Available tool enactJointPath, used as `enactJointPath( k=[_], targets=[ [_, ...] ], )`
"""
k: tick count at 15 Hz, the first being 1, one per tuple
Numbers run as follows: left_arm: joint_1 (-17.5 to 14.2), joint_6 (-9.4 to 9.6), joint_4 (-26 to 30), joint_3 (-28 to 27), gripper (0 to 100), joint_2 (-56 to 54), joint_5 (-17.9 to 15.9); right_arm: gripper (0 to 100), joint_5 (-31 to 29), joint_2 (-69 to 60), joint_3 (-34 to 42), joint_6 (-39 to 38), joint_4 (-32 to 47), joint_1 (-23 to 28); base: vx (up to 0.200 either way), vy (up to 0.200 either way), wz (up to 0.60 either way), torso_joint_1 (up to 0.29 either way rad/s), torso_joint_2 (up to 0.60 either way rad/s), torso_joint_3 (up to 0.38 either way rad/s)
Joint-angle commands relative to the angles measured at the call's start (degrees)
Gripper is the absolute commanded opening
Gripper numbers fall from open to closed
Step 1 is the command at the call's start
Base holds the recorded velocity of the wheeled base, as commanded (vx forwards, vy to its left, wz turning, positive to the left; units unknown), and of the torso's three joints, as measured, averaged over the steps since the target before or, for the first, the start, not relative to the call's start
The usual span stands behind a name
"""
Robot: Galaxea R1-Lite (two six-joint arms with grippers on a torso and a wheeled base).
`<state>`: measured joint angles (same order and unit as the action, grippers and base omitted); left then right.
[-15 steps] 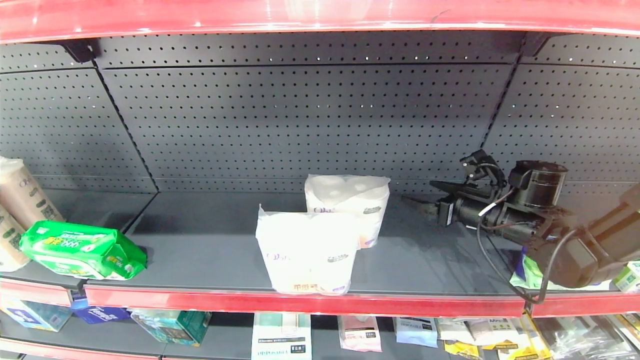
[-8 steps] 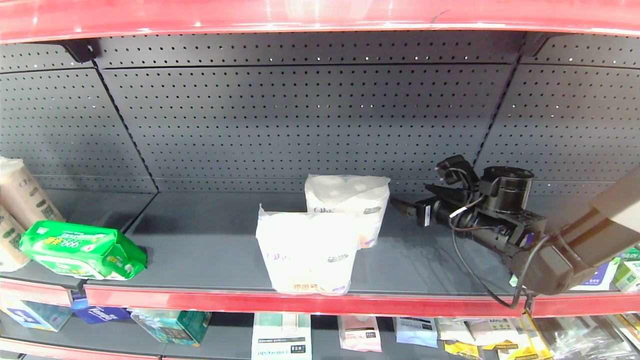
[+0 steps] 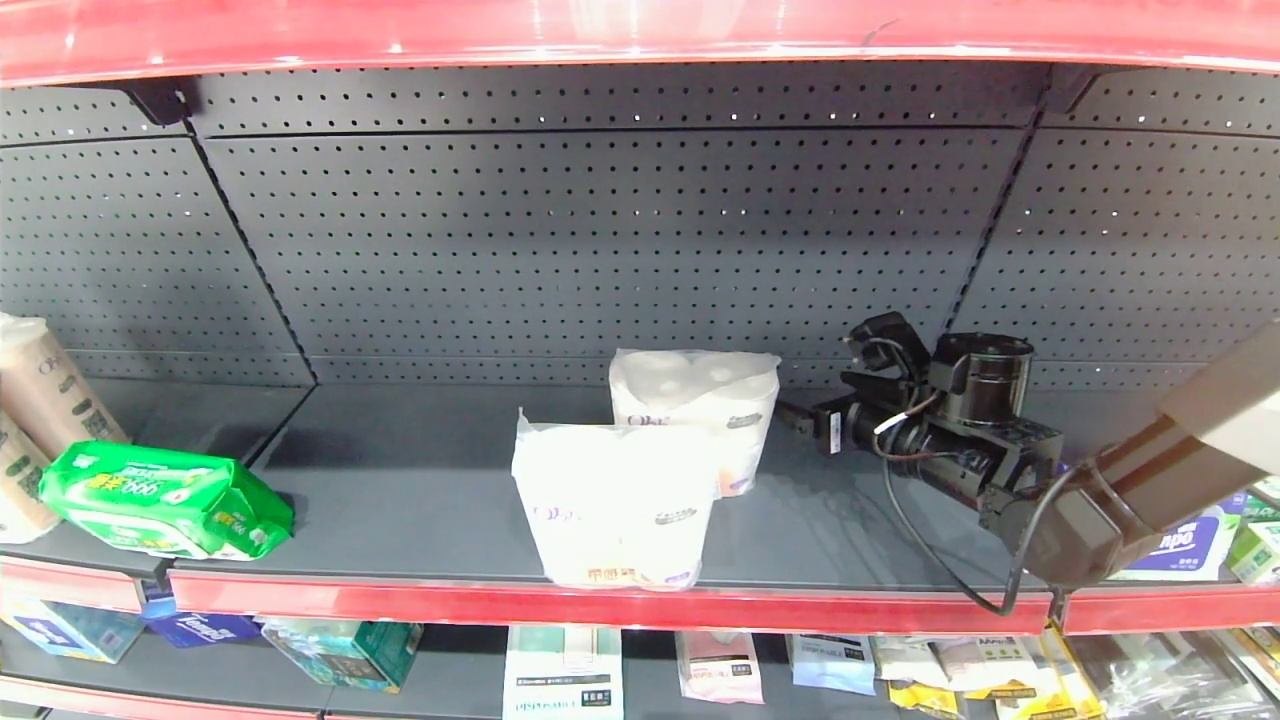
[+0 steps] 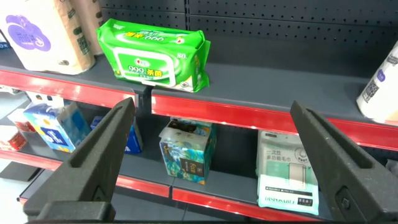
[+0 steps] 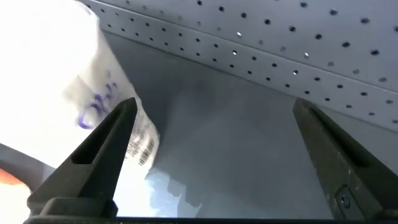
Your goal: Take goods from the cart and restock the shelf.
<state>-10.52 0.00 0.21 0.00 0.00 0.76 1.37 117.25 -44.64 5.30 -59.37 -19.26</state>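
Observation:
Two white toilet-roll packs stand on the dark shelf (image 3: 420, 500), the front pack (image 3: 615, 505) at the red edge and the rear pack (image 3: 695, 410) behind it. My right gripper (image 3: 815, 400) hovers over the shelf just right of the rear pack, fingers pointing at it. In the right wrist view that gripper (image 5: 214, 106) is open and holds nothing, with the white pack (image 5: 56, 93) beside one finger. My left gripper (image 4: 211, 106) is open and holds nothing, in front of the shelf's red edge (image 4: 249, 115) below the green wipes pack (image 4: 152, 53).
A green wipes pack (image 3: 165, 500) lies at the shelf's left, with paper rolls (image 3: 40, 400) beyond it. A blue-and-white packet (image 3: 1185, 545) sits at the far right. Boxes and pouches (image 3: 560, 670) fill the lower shelf. Bare board lies between wipes and packs.
My right arm has moved left along the shelf, bringing its gripper close to the rear pack. The packs and the wipes have not moved.

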Motion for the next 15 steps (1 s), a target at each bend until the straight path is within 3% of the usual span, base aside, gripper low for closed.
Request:
enactJointPath(
  k=[1,15],
  targets=[
    [-0.03,0.0,-0.03,0.0,100,0.0,0.04,100,-0.05,0.35,-0.18,-0.03,-0.05,-0.6,0.0,0.0,0.0,0.0,0.0,0.0],
    [-0.03,0.0,0.06,0.0,100,0.0,0.04,100,-0.75,1.23,-3.61,-0.03,2.94,-2.54,0.0,0.0,0.0,0.0,0.0,0.0]
  ],
)
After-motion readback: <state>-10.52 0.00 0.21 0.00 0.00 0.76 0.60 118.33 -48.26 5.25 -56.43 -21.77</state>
